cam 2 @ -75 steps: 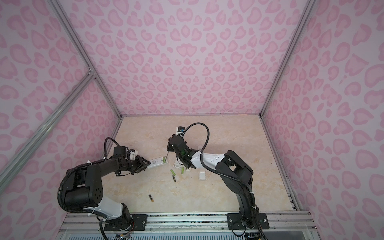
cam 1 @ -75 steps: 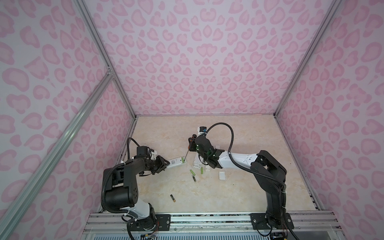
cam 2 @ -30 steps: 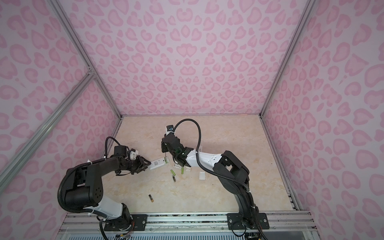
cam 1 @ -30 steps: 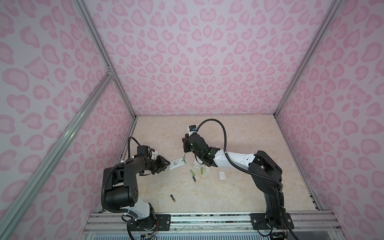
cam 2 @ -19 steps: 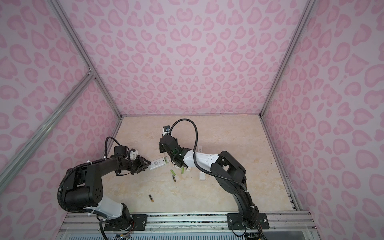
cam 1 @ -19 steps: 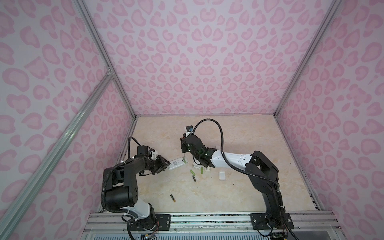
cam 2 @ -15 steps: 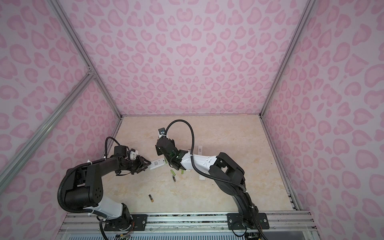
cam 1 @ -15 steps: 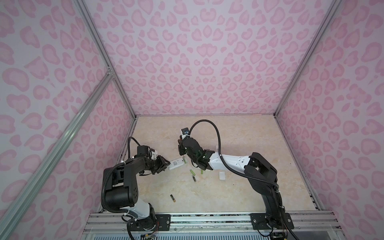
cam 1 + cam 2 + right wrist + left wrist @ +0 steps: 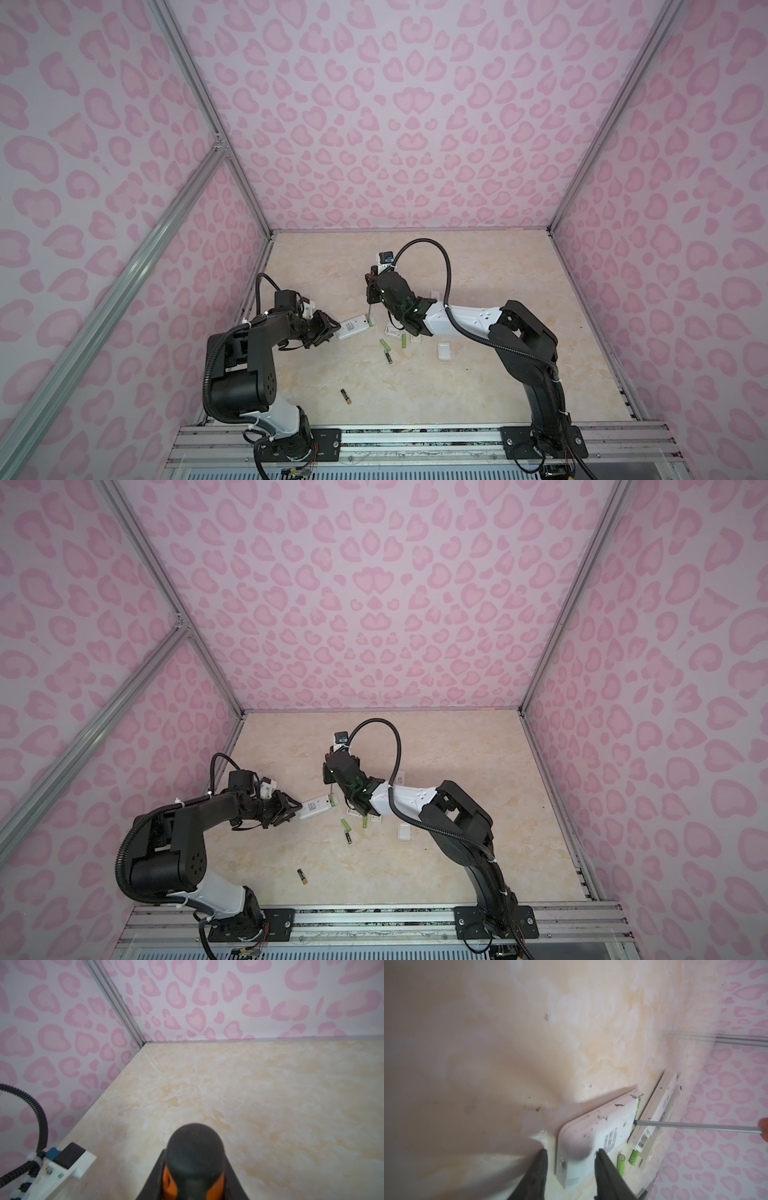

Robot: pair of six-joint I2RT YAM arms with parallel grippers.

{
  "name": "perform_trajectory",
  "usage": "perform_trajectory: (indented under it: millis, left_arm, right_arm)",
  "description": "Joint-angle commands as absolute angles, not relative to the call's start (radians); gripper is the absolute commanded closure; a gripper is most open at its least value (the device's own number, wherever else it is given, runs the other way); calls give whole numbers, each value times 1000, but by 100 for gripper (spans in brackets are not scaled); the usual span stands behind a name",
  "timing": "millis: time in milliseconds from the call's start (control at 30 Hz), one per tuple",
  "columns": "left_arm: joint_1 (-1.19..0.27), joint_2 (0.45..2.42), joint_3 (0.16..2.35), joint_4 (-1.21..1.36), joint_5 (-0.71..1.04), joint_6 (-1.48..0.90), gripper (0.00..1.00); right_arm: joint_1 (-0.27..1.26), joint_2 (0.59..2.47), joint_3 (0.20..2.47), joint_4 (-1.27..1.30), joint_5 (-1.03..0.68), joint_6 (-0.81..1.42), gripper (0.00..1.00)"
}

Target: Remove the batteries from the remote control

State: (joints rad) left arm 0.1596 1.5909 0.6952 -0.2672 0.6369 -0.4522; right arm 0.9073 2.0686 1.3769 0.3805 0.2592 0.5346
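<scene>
My left gripper (image 9: 331, 328) (image 9: 571, 1152) is part open around the near end of a white remote control (image 9: 353, 327) (image 9: 316, 806) (image 9: 593, 1132) lying on the table. A lime green battery (image 9: 369, 320) (image 9: 638, 1108) sits in its open far end. My right gripper (image 9: 370, 291) (image 9: 194, 1174) is shut on an orange and black screwdriver handle (image 9: 195, 1147). The screwdriver's shaft (image 9: 368, 311) (image 9: 695, 1126) points down, its tip at that compartment. Loose batteries lie nearby: two green (image 9: 385, 344) (image 9: 402, 341), one dark (image 9: 388, 358), and one black with a gold end (image 9: 346, 396).
A second white remote (image 9: 654, 1113) lies just to the right of the first one, partly under the right arm in both top views. A white cover plate (image 9: 444, 351) rests to the right of the loose batteries. Pink patterned walls enclose the table on three sides.
The right gripper has carried the screwdriver leftward, and its tip now meets the far end of the first remote. The left arm and the remote have stayed put.
</scene>
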Motion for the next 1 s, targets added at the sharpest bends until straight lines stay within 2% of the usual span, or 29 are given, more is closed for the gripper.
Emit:
perform_trajectory:
  millis: [0,233,500,967]
  left_arm:
    - [162,1603,690,-353,542,-449,57]
    - [161,1601,689,-353,548,-451,57]
    - [160,1588,675,-352,555,-453,57]
    - [160,1564,657,-350,577,-457,57]
  right_arm:
    - [891,2077,1319,320,185,676,100]
    - [927,2049,1307,312,264,580,100]
    - [999,2096,1418,217,347,368,100]
    - [997,2050,1378,270,360,427,100]
